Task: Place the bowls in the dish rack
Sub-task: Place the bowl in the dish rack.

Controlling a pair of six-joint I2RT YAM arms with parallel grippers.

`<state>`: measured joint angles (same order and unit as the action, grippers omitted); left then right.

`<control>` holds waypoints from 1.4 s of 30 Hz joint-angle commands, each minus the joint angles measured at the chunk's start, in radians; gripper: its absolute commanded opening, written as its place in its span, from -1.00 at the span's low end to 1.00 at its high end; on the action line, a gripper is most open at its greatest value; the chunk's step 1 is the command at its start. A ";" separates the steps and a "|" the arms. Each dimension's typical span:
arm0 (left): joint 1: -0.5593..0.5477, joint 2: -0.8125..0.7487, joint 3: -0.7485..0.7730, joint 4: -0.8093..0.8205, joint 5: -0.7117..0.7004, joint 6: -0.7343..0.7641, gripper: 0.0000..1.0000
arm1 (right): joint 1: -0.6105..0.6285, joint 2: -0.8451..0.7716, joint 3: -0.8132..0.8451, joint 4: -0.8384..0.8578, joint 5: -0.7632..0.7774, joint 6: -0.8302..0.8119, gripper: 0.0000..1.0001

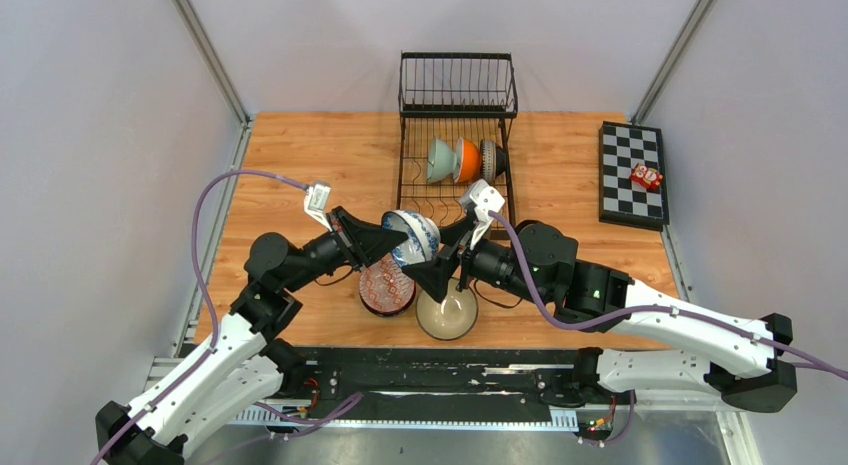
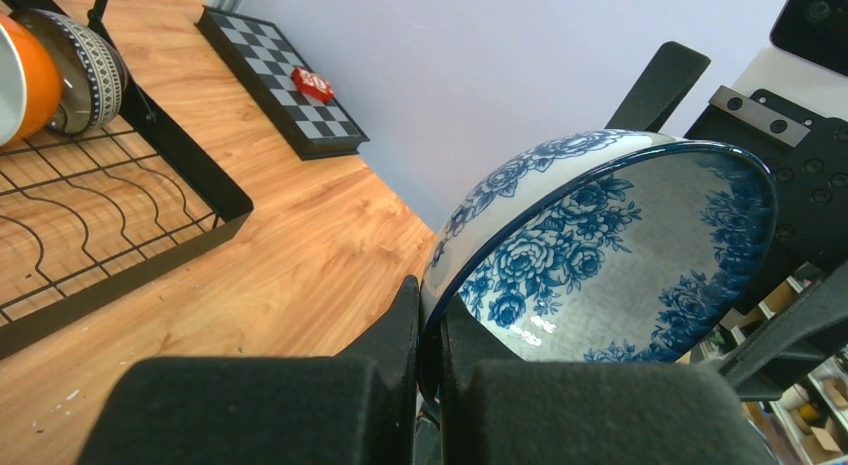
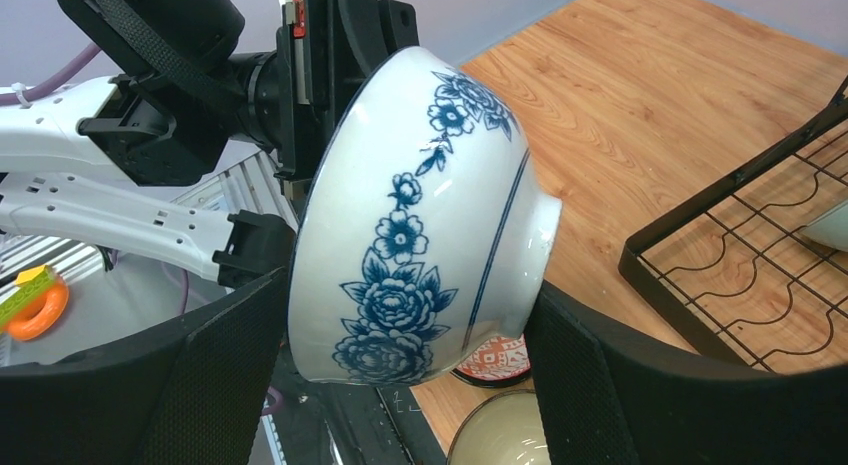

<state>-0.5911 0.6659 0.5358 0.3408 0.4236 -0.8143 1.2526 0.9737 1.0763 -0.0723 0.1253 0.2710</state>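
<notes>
**Handover of a bowl above the near part of the wooden tabletop [image 1: 300, 155].**

- **Nearest the arm bases:** two bowls sit upright on the table, not yet loaded. One is a plain cream ceramic bowl [image 1: 447, 313]. Just beside it on its left is a red-patterned ceramic bowl [image 1: 387, 285].
- **Above them, clear of the table:** the round blue-and-white floral ceramic bowl [image 3: 420, 185] is held tipped onto its edge between the two arms.
- **Left arm:** the left gripper [image 2: 428, 330] is clamped on the bowl's rim, one finger inside and one outside. This hold leaves the outer wall and foot free for a second grasp.
- **Right arm:** the right gripper [image 3: 408, 305] stands with its jaws wide apart. One padded finger is beside the rim and the other beside the foot. Whether the pads already press on the bowl cannot be told.
- **Judged step:** transfer to the right arm, on whose side the rack slightly lies.
- **Beyond:** the black wire dish rack [image 1: 458, 85] carries three bowls on edge, side by side in its slotted base. They are a pale green bowl [image 1: 440, 160], an orange bowl [image 1: 466, 160] and a dark patterned bowl [image 1: 490, 159]. The slots nearer the arms are free.
- **Far right:** a flat checkered board [image 1: 632, 200] lies with a small red object [image 1: 647, 175] on it.
</notes>
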 commanded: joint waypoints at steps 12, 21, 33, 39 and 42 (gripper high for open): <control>0.002 0.011 0.053 0.030 0.009 0.022 -1.00 | 0.009 -0.002 0.030 -0.023 -0.019 -0.018 0.65; 0.002 0.015 0.056 0.033 0.011 0.018 -1.00 | 0.009 -0.030 0.018 -0.004 -0.055 -0.011 0.66; 0.002 0.015 0.052 0.046 0.015 0.006 -1.00 | 0.009 -0.038 0.004 0.022 -0.068 -0.003 -0.54; 0.003 0.015 0.046 0.048 0.019 -0.002 -1.00 | 0.009 -0.038 0.001 0.027 -0.027 -0.010 -0.95; 0.002 0.016 0.050 0.027 0.013 -0.001 -0.91 | 0.010 -0.039 -0.005 0.035 -0.012 -0.010 -0.95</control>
<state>-0.5915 0.6811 0.5564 0.3492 0.4503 -0.8040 1.2518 0.9470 1.0775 -0.0891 0.1169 0.2638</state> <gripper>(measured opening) 0.030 0.698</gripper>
